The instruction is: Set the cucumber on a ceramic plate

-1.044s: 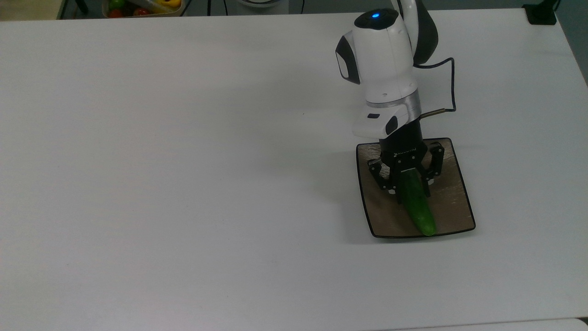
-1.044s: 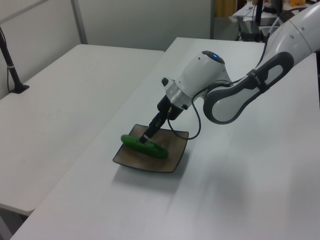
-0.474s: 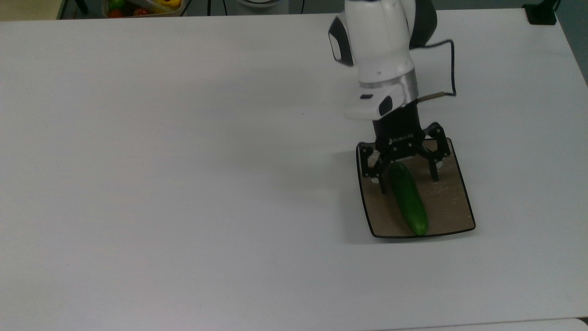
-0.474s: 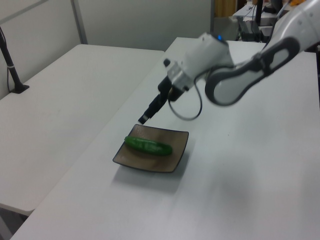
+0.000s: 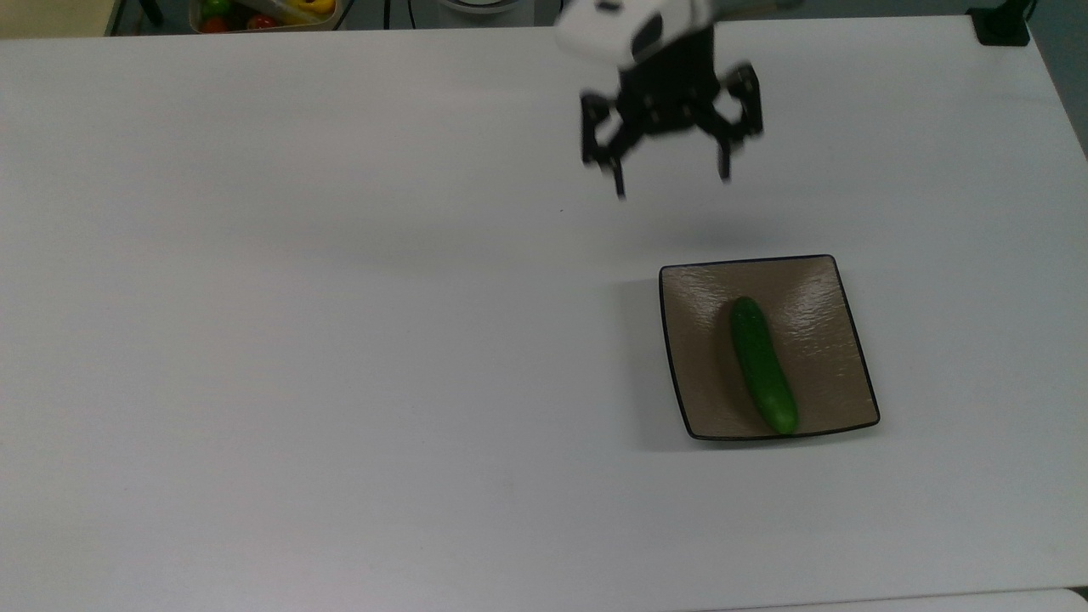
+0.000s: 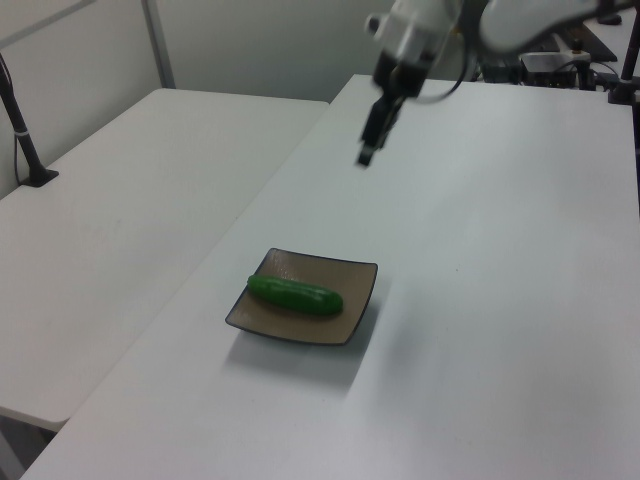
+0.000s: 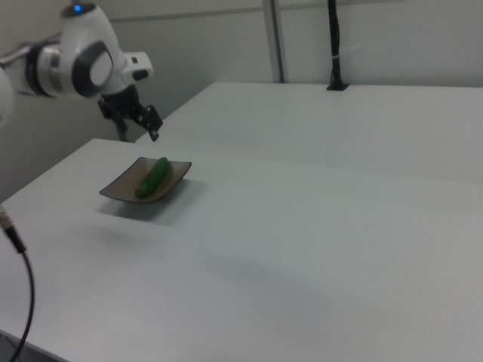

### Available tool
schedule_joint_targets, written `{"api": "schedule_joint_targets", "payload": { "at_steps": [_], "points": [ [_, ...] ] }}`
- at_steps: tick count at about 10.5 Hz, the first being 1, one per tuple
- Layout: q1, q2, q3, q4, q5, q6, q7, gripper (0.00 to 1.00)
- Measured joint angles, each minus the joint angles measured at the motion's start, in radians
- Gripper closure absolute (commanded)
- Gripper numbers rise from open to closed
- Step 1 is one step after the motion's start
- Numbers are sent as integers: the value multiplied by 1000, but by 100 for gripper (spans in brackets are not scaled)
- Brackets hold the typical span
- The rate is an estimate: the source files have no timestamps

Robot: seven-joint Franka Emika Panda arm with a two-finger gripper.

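The cucumber lies flat in the plate, running from 12 to 5 o'clock in the top view. The tool hangs spread and empty above the table, well apart at the plate's 11 o'clock.

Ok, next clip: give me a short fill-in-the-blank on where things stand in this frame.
1. The cucumber lies on the ceramic ____.
2. The tool hangs above the table with its fingers ____.
3. The tool holds ____.
4. The plate's shape is ____.

Missing words: plate; open; nothing; square
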Motion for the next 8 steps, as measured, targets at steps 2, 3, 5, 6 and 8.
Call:
{"api": "schedule_joint_targets", "payload": {
  "at_steps": [2,3,5,6,8],
  "points": [
    [-35,-126,-3,-11,0,-239,1,0],
    [-52,-179,-4,-17,0,-350,1,0],
    [-90,-259,-6,-28,-3,-493,2,0],
    [-121,-293,-7,-39,-5,-545,2,0],
    [-164,-317,-8,-58,-6,-583,2,0]
  ]
}}
